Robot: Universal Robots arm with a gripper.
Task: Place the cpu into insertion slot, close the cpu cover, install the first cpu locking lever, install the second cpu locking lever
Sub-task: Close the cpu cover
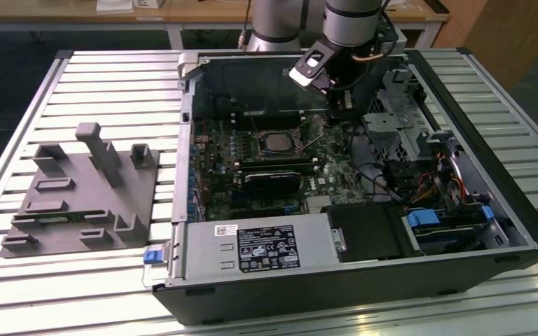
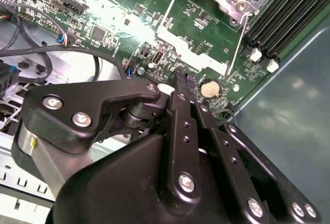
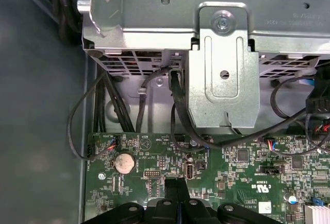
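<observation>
gripper (image 2: 180, 75) | fingers pressed together, nothing held | tips over green motherboard (image 3: 242, 167), near coin cell battery (image 3: 124, 162), at the far side of the open PC case (image 1: 363, 280) | cpu (image 1: 276, 142) lies in insertion slot (image 1: 258, 142), apart from gripper, toward the exterior view's left and nearer

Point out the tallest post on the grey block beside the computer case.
The middle post along the grey block's far edge in the exterior view; it rises well above the stubs flanking it.

Matt black claw (image 2: 179, 78), perhaps anodised metal; glossy green circuit board (image 3: 234, 175); dull silvery sheet-metal bracket (image 3: 221, 98).
</observation>
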